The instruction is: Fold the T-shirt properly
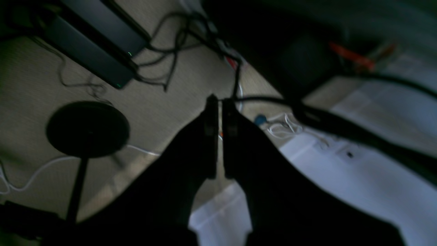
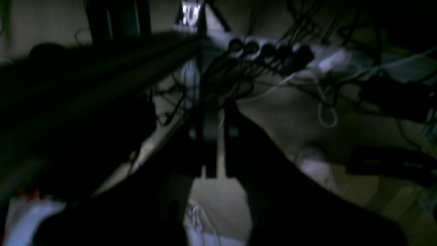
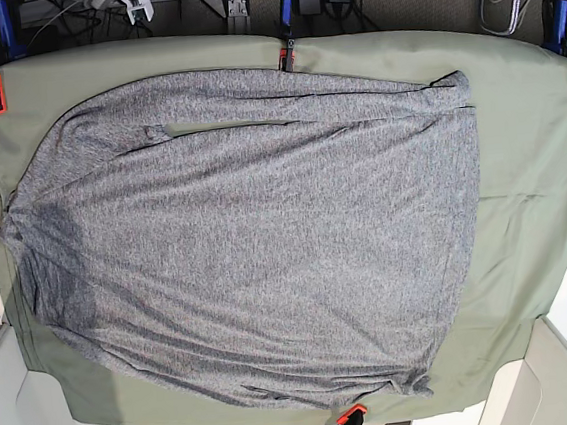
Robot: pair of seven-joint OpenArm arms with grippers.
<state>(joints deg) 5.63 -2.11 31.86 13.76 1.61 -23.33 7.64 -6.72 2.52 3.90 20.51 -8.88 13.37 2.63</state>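
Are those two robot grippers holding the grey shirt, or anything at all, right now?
Nothing is held. The left gripper and right gripper are both shut and empty, off the table above the floor cables. The T-shirt lies untouched on the green cloth.

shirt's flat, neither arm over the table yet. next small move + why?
Probably bring one arm in over the heather-grey long-sleeved knit T-shirt, toward the sleeve lying along its far edge. The shirt is spread unfolded on the olive-green clamped cloth, no arm shows over it in the base view, and both the left gripper and right gripper are shut, facing the floor.
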